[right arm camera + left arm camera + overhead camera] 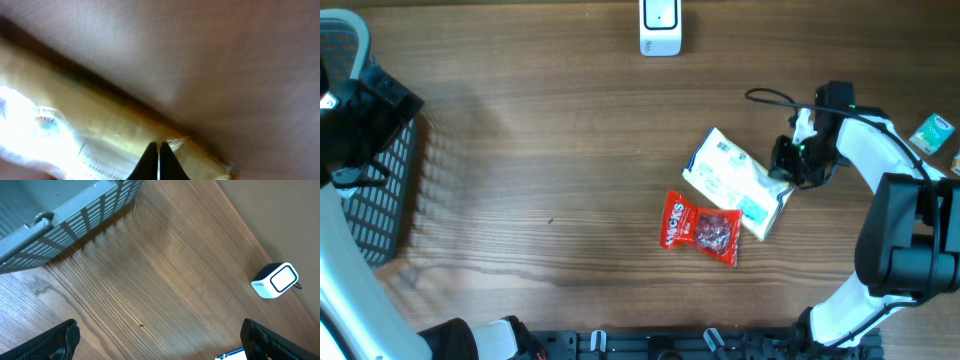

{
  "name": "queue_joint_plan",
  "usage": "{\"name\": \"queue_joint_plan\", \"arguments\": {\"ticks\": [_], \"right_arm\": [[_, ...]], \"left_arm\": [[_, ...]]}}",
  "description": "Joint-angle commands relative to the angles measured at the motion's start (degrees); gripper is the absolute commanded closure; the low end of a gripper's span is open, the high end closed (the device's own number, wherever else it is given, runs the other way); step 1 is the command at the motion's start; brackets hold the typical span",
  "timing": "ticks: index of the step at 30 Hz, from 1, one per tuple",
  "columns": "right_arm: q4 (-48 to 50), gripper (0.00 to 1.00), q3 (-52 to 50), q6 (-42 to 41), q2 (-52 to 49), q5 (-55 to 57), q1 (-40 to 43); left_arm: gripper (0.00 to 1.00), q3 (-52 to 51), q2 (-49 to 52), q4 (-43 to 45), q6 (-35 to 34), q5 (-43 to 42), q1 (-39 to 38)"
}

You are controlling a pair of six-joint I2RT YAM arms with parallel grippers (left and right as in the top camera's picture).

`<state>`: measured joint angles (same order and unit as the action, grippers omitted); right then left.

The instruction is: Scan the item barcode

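From overhead, a wooden bench [550, 120] carries a white barcode scanner [660, 28] at its far edge, well apart from a white-and-blue packet [732, 178] lying flat right of centre. A red snack bag [701, 228] lies just beside the packet's near side, their corners touching or overlapping. The right hand [788, 166] sits low at the packet's right edge, and a small green packet [930, 132] lies at the far right. At the left, the left arm [362, 112] hangs over a grey slatted basket [382, 195]. The left wrist view looks down on bare bench, with the basket's wall across the top left and the scanner at the right; the left hand [160, 342] is spread wide, its fingers [56, 341] showing only in the two bottom corners, holding nothing. The blurred right wrist view shows that hand's fingertips [150, 161] pressed together against the packet's clear edge seam; I cannot tell whether any film is caught between them.
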<state>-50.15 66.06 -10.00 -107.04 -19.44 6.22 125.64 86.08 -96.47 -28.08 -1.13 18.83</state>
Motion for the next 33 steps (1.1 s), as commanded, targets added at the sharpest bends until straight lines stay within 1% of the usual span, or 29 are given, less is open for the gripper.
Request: {"name": "queue_joint_plan", "arguments": {"ticks": [1, 2, 5, 8, 9, 10, 12, 13, 14, 15, 16, 18, 23, 27, 30, 31, 32, 33], "right_arm": [[-6.25, 0.96, -0.17, 2.91, -0.63, -13.14, 0.07], [-6.80, 0.96, -0.17, 4.00, -0.63, -14.32, 0.07], [-5.90, 0.95, -0.17, 3.96, -0.63, -15.23, 0.07], [-2.40, 0.95, -0.15, 4.50, -0.63, -17.03, 0.07], [-1.55, 0.93, -0.15, 6.14, -0.63, -16.41, 0.07], [-0.87, 0.87, -0.15, 7.61, -0.63, -14.60, 0.07], [0.74, 0.63, -0.15, 7.93, -0.63, -4.42, 0.09], [1.36, 0.41, -0.15, 8.20, -0.63, -1.53, 0.09], [1.99, 0.15, -0.15, 10.56, -0.63, -0.52, 0.09], [2.25, 0.06, -0.17, 12.52, -0.63, -0.55, 0.09], [2.91, 0.00, -0.17, 13.09, -0.63, -0.59, 0.09], [3.96, 0.00, -0.20, 13.42, -0.66, -1.68, 0.07], [4.70, 0.00, -3.23, 20.11, -0.79, -12.74, 0.07], [7.08, 0.01, -7.85, 19.04, -0.81, -12.85, 0.07], [10.60, 0.01, -11.69, 18.29, -0.81, -14.19, 0.07], [12.02, 0.08, -12.68, 16.52, -0.81, -14.12, 0.07], [13.81, 0.21, -13.94, 13.79, -0.81, -14.12, 0.07], [14.32, 0.27, -14.34, 12.72, -0.81, -14.12, 0.04]], "left_arm": [[0.00, 0.59, -0.04, -0.02, 0.87, 0.59, 0.35], [0.00, 0.59, -0.04, -0.02, 0.87, 0.59, 0.35], [0.00, 0.59, -0.04, -0.02, 0.87, 0.59, 0.35], [0.00, 0.59, -0.04, -0.02, 0.87, 0.59, 0.35], [0.00, 0.59, -0.04, -0.02, 0.87, 0.59, 0.35], [0.00, 0.59, -0.04, -0.02, 0.87, 0.59, 0.35], [0.00, 0.59, -0.04, -0.02, 0.87, 0.59, 0.35], [0.00, 0.59, -0.04, -0.02, 0.87, 0.59, 0.35], [0.00, 0.59, -0.04, -0.02, 0.87, 0.59, 0.35], [0.00, 0.59, -0.04, -0.02, 0.87, 0.59, 0.35], [0.00, 0.59, -0.04, -0.02, 0.87, 0.59, 0.35], [0.00, 0.59, -0.04, -0.02, 0.87, 0.59, 0.35], [0.00, 0.59, -0.04, -0.02, 0.87, 0.59, 0.35], [0.00, 0.59, -0.04, -0.02, 0.87, 0.59, 0.35], [0.00, 0.59, -0.04, -0.02, 0.87, 0.59, 0.35], [0.00, 0.59, -0.04, -0.02, 0.87, 0.59, 0.35], [0.00, 0.59, -0.04, -0.02, 0.87, 0.59, 0.35], [0.00, 0.59, -0.04, -0.02, 0.87, 0.59, 0.35]]}}
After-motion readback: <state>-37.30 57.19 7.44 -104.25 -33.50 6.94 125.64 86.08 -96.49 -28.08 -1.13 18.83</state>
